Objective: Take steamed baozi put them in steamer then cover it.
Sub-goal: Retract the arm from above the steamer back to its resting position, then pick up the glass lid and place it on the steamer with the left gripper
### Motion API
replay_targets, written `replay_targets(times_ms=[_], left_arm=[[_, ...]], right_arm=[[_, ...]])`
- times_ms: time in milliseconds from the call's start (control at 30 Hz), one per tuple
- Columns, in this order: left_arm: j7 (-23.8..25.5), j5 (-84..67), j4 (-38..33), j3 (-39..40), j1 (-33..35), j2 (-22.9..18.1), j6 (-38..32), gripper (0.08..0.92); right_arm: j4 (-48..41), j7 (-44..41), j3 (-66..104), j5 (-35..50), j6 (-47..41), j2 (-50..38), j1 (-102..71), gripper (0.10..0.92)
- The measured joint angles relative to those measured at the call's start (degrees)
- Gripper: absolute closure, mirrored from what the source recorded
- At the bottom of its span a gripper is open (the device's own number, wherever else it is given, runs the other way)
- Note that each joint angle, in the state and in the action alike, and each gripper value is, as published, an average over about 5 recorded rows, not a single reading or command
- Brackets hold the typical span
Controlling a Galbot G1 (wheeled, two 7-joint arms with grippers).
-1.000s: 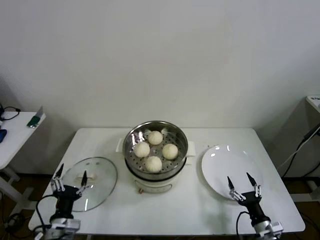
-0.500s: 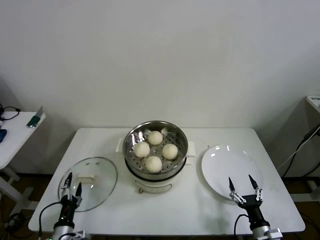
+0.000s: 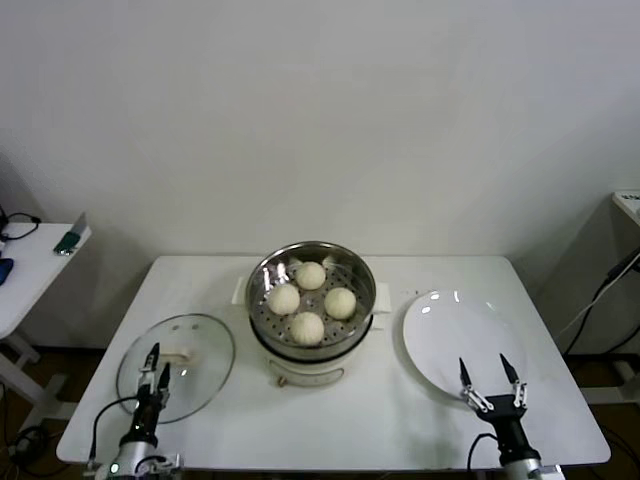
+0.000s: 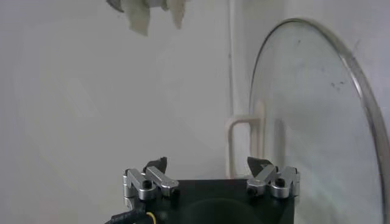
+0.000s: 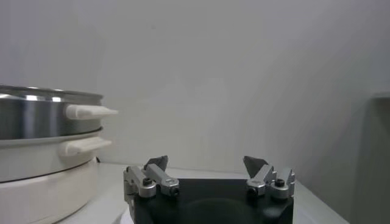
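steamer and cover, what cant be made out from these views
- steamer: right wrist view's edge cuts it off; the steamed baozi inside are hidden by its wall.
- cover: left wrist view's edge cuts off part of it; the handle is partly behind the left gripper.
- plate: near rim hidden behind the right gripper in the head view.

You have in front of you:
- 4 steamed baozi
- 1 steamer
- 1 cover
- 1 white plate
- 2 grippers: left gripper, right gripper
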Motion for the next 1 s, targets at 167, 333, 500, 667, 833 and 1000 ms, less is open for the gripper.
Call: replay_targets(times_ms=[167,333,500,667,833,1000], left_arm=[[0.0,0.2,2.1,0.4,-2.6,0.7,0.3,0.204],[0.2,0.0,4.6,0.9,-4.8,1.4,-0.1,0.337],[0.4,0.1,7.0,1.0,-6.3,1.7,-0.3,0.484],[0.5,0.0,7.9,0.9,-6.6,2.0,-0.5,0.623],[1.0,-0.7,7.6,1.0,-6.2,2.4,-0.4,0.77],[2.2,-2.8,4.8,1.2,-5.1,3.3,0.4,0.857]], right_arm=[[0.0,0.1,0.4,-0.1,0.3,0.5,-0.4,0.203],[0.0,0.1,0.5,-0.4,0.4,1.0,-0.4,0.203],[0.1,0.1,0.5,-0.7,0.3,1.3,-0.1,0.203],[0.3,0.2,0.4,-0.8,-0.1,1.5,0.2,0.203],[0.5,0.3,0.4,-0.8,-0.4,1.5,0.6,0.203],[0.8,0.3,0.4,-0.8,-0.6,1.4,0.7,0.203]])
